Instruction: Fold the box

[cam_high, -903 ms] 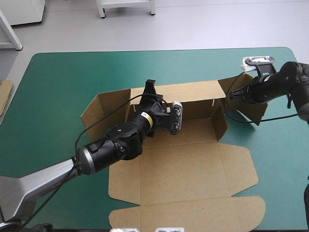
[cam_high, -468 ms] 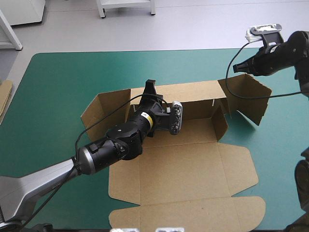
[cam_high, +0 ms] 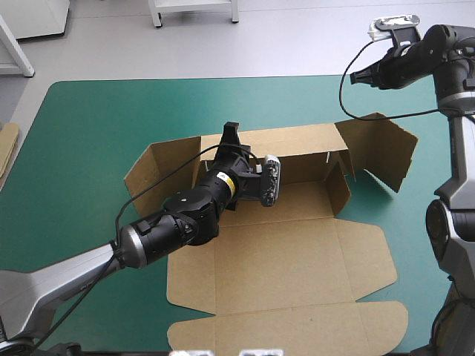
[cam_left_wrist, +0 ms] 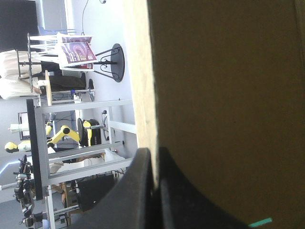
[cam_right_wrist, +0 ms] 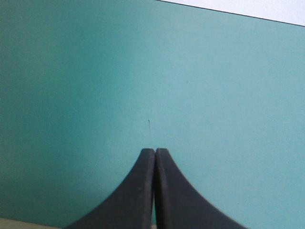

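At the table's (cam_high: 89, 119) left edge a sliver of spare board (cam_high: 7, 148) shows, well apart from the work. The box (cam_high: 282, 267) lies around the middle of the teal-green cover, part formed. Its left end flap (cam_high: 148, 169) slopes up and outward, the back wall (cam_high: 297, 141) stands along the far side, and the broad lid panels (cam_high: 297, 326) lie flat toward the near edge.

The left gripper (cam_left_wrist: 155, 151) is clamped on the top edge of the back wall toward its left part. Its wrist view shows the black fingers all but together with the pale cut edge of the board pinched between them.

Farther right, a short inner wall stands at the tray's right end. Beyond it the right end flap (cam_high: 382, 148) is raised and splayed outward, probably not yet tucked, though the angle makes that hard to judge. The right gripper (cam_right_wrist: 155, 150) hangs above the table's far right corner, clear of the box. Its fingers are pressed together on nothing, with only bare cover ahead of them.

The sheet should be light and stiff, bending willingly only along its scored creases, and it is likely to slide on the smooth cover if pushed while unheld. The best hold is a pinch on a free cut edge, close to a crease. For the right end flap that means its upper edge, while the left gripper's grip anchors the back wall.
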`<state>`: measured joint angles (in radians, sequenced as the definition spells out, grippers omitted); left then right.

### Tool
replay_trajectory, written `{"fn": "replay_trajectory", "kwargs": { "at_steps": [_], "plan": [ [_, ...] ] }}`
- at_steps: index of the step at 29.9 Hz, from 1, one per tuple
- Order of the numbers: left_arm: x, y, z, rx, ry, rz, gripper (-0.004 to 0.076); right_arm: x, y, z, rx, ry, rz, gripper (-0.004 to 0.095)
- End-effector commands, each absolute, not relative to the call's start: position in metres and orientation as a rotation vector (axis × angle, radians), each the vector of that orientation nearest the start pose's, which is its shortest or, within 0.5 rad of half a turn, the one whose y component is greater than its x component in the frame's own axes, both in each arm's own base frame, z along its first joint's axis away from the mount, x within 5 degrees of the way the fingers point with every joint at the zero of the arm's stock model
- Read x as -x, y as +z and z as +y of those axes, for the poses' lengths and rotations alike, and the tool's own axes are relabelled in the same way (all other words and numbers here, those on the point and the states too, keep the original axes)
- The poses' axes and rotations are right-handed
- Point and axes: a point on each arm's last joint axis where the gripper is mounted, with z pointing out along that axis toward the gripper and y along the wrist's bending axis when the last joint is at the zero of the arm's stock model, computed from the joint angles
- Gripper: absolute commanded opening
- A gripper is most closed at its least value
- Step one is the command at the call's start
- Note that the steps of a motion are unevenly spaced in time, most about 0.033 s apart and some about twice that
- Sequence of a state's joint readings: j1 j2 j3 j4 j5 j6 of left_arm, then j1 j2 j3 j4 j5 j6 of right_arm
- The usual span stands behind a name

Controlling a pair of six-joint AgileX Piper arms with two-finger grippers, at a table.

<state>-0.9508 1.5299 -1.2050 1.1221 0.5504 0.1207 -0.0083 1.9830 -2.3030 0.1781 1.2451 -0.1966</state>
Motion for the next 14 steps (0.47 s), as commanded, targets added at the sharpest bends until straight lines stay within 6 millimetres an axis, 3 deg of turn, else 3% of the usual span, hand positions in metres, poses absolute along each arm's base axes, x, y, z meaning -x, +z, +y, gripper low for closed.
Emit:
{"fn": "replay_trajectory", "kwargs": {
  "at_steps": [1, 6, 14],
  "plan": [
    [-0.232, 0.353, -0.253, -1.581, 0.654, 1.226, -0.0009, -0.419, 0.460, 0.010, 0.213, 0.111, 2.188, -0.0015],
    [-0.232, 0.352, -0.252, -1.580, 0.670, 1.243, -0.0009, -0.430, 0.459, 0.010, 0.205, 0.110, 2.124, -0.0015],
    [-0.232, 0.352, -0.252, -1.580, 0.670, 1.243, -0.0008, -0.463, 0.407, 0.011, 0.211, 0.131, 2.262, -0.0015]
  ]
}}
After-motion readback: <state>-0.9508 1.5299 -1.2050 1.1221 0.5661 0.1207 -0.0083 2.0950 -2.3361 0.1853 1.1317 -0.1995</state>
